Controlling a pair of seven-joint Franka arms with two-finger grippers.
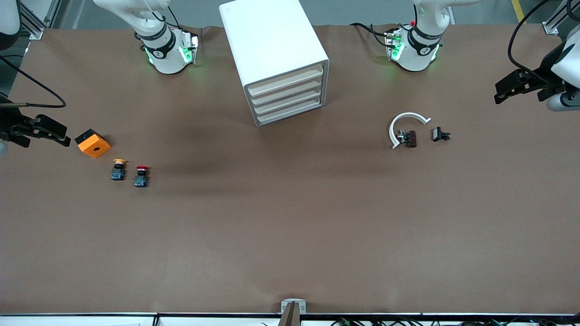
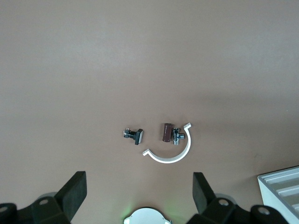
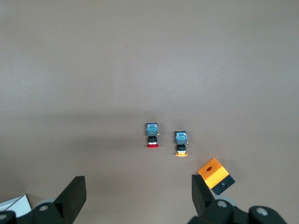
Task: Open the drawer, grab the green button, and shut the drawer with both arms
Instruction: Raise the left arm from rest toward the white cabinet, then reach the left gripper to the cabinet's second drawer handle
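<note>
Front view shows a brown table with a white four-drawer cabinet standing midway between the two arm bases, all its drawers pushed in. The green-capped button cannot be seen anywhere; whether it lies inside a drawer cannot be told.

Toward the right arm's end of the table sits an orange block with a round hole. Nearer the camera than it stand two small push buttons on black-and-blue bodies, a yellow-capped one and, just beside it, a red-capped one.

Toward the left arm's end lies a white curved plastic clip, a small brown and metal part within its arc, and a small black part just beside them.

The right hand hangs over the table's edge near the orange block, its fingers spread wide and holding nothing. The left hand hangs over the other end of the table, its fingers equally wide apart and empty.
</note>
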